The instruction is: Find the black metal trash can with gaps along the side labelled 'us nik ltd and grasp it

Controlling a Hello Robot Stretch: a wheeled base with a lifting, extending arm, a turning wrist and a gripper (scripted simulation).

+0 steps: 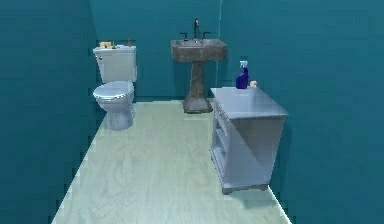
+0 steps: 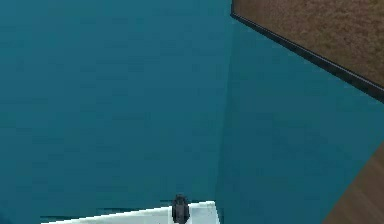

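At the arm side view's bottom edge, a small dark shape that looks like my gripper (image 2: 180, 209) rises over the flat top of a white object, with teal wall behind it. Its far end is too small to make out, so I cannot tell whether it holds anything. The forward view looks into a small bathroom with teal walls and a pale wood floor (image 1: 150, 165).
A white toilet (image 1: 115, 88) stands at the back left and a brown pedestal sink (image 1: 198, 60) at the back middle. A grey cabinet (image 1: 247, 138) with a blue spray bottle (image 1: 242, 76) stands on the right. A brown, dark-edged panel crosses the arm side view's upper right.
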